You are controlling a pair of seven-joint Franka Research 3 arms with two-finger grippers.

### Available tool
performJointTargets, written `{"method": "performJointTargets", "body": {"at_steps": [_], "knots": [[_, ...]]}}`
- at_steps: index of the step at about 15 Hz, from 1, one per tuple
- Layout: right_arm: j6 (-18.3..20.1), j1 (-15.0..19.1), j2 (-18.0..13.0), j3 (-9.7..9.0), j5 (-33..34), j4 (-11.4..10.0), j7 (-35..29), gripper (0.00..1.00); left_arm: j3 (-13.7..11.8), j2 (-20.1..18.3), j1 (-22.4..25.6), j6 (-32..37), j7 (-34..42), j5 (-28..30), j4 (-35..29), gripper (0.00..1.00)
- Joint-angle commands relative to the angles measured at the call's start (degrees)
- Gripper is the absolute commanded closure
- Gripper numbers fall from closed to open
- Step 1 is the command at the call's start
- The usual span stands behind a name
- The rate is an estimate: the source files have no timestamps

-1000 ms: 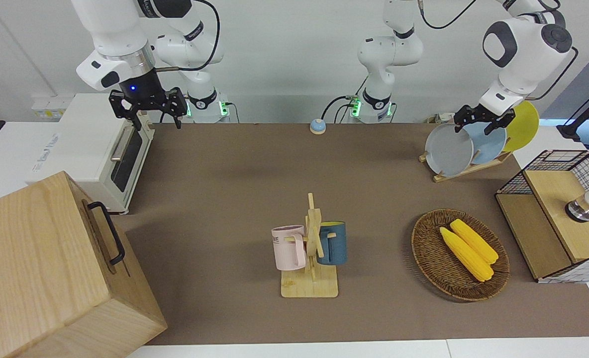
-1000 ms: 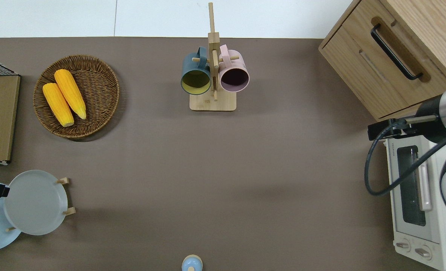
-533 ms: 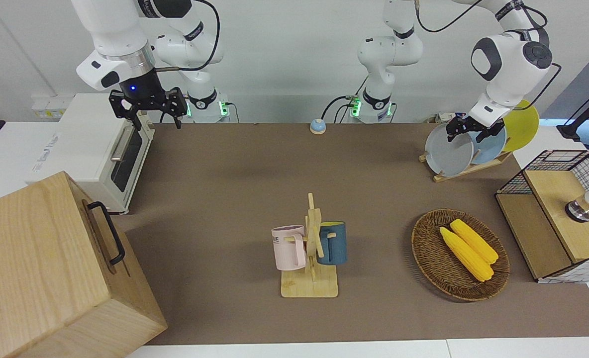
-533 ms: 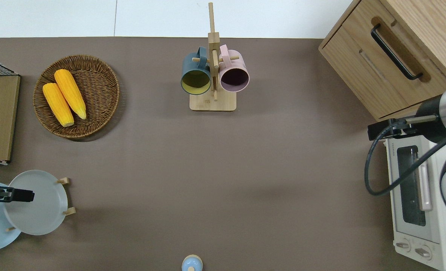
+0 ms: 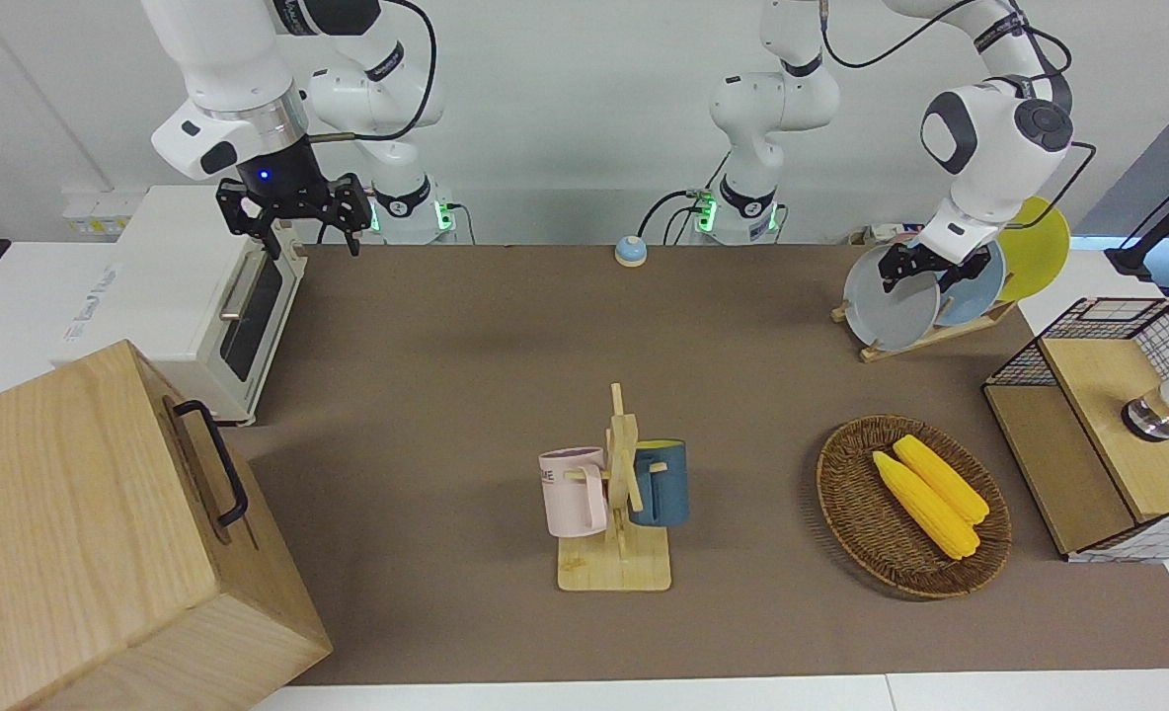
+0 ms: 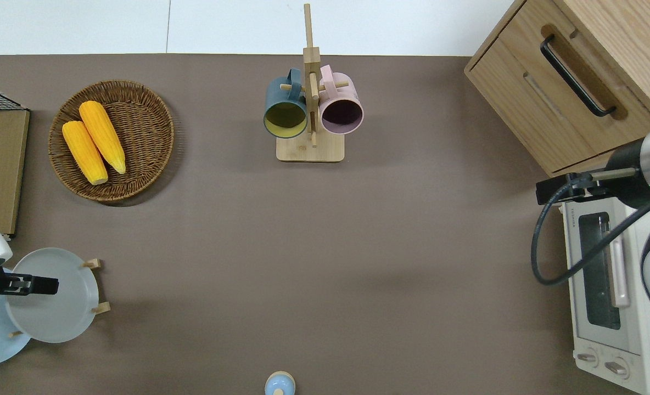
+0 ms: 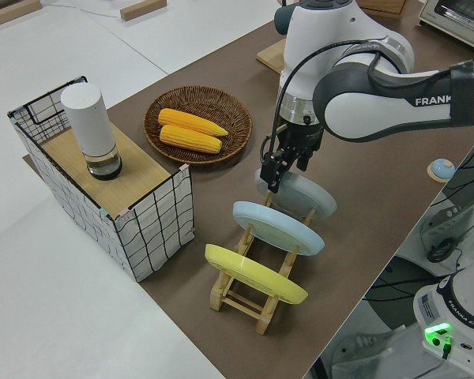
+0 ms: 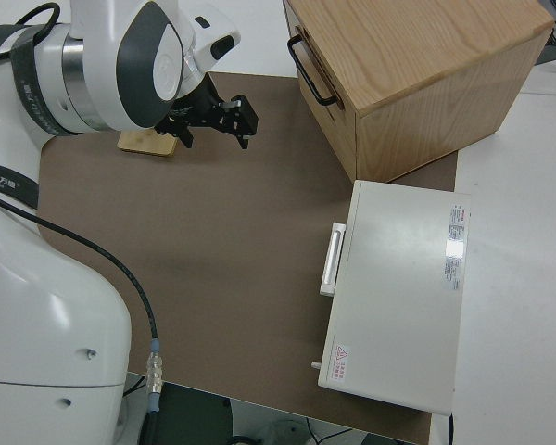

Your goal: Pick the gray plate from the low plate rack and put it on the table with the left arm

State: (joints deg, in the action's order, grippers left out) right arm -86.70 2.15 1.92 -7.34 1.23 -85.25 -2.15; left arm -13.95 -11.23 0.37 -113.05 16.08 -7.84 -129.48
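The gray plate [image 5: 891, 308] [image 6: 56, 312] [image 7: 310, 197] leans in the low plate rack [image 5: 925, 338] [image 7: 245, 296] at the left arm's end of the table [image 5: 466, 326]. It stands in the slot farthest from that end, beside a light blue plate [image 5: 972, 288] [image 7: 276, 227] and a yellow plate [image 5: 1039, 247] [image 7: 253, 272]. My left gripper [image 5: 917, 269] [image 6: 35, 285] [image 7: 275, 172] is open and sits at the gray plate's upper rim, its fingers pointing down. My right gripper [image 5: 298, 219] [image 8: 215, 122] is open and parked.
A wicker basket [image 5: 846, 504] with two corn cobs lies farther from the robots than the rack. A wire-sided box [image 5: 1088, 494] stands at the table's end. A mug tree [image 5: 616, 568] holds two mugs mid-table. A toaster oven [image 5: 180, 286] and a wooden cabinet [image 5: 81, 533] fill the right arm's end.
My left gripper has come almost straight down to the gray plate's upper rim. The plates and the right arm have not moved.
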Motion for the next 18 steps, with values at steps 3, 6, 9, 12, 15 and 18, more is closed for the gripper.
{"method": "performJointTargets", "body": {"at_steps": [3, 6, 9, 12, 15, 18], "knots": [[0.9, 1.3, 0.5, -1.19, 0.2, 1.2, -0.8, 0.017, -0.3, -1.1, -0.5, -0.9, -0.8, -1.4, -1.7, 0.95], [0.9, 1.3, 0.5, -1.19, 0.2, 1.2, -0.8, 0.017, -0.3, -1.0, -0.5, -1.0, -0.6, -1.5, -1.6, 1.00], [0.9, 1.3, 0.5, -1.19, 0.2, 1.1, -0.8, 0.017, -0.1, -1.0, -0.8, -0.8, -1.0, -3.9, -1.5, 1.00], [0.9, 1.3, 0.5, -1.19, 0.2, 1.1, -0.8, 0.017, 0.1, -1.2, -1.0, 0.5, -1.4, -3.9, -0.8, 1.00], [0.9, 1.3, 0.5, -1.19, 0.2, 1.2, -0.8, 0.017, 0.5, -1.4, -1.2, 4.7, -1.8, -3.9, 2.3, 1.00], [0.9, 1.3, 0.5, -1.19, 0.2, 1.1, -0.8, 0.017, 0.8, -1.4, -1.5, 9.3, -1.9, -3.9, 6.2, 1.00]]}}
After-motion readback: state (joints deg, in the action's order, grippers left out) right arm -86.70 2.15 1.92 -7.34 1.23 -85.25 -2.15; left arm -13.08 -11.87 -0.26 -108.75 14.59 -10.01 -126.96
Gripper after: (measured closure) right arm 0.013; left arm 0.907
